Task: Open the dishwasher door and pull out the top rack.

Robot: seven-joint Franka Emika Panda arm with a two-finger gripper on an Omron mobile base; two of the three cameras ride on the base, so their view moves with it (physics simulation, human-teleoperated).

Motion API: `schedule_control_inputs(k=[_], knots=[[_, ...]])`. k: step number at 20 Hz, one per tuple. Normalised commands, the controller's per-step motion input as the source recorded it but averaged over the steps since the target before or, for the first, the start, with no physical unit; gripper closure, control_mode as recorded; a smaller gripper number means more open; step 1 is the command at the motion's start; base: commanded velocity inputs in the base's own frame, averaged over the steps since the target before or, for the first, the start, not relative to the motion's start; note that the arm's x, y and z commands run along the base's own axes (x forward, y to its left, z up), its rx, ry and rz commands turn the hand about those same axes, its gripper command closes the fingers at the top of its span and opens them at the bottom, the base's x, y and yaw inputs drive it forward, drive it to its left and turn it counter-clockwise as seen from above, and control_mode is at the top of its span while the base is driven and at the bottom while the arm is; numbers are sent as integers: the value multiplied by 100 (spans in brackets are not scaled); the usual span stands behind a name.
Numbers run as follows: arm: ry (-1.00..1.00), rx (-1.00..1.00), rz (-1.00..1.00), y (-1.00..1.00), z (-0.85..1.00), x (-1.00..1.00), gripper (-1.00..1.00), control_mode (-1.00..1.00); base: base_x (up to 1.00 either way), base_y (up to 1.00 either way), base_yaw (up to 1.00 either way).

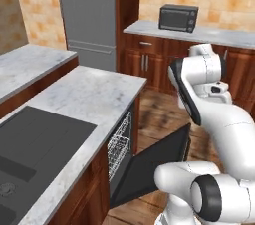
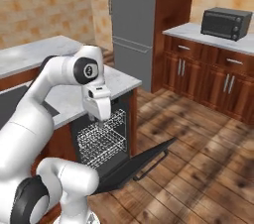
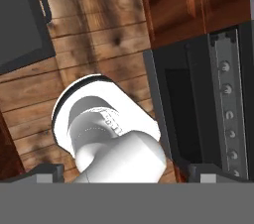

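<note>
a: so the dishwasher door (image 2: 130, 166) is already dropped down, nearly flat, hinged low off the front of the counter (image 1: 94, 89). where's the claw (image 2: 102, 121) in all that?

b: hanging well away from the opening, out near the robot's base, fingers pointing down. jaws spread wide, nothing in them.

a: and the top rack (image 2: 103, 131)?

b: white wire basket, tucked inside the cavity, well away from the claw. its long side runs across the opening, so i'd say the claw has to go in toward the counter, catch the front wire, then draw straight back out over the door.

a: any writing to read?

b: none i can make out. the microwave (image 2: 225, 23) and fridge (image 2: 131, 15) faces are too small to tell.
</note>
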Motion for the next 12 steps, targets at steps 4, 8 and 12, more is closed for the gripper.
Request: schedule_control_inputs(k=[4, 8, 12], knots=[[0, 0, 0, 0, 0, 0, -100, 100, 9, -15, 17], [0, 0, 0, 0, 0, 0, -100, 100, 31, -20, 31], [0, 0, 0, 0, 0, 0, -100, 100, 27, -20, 34]])
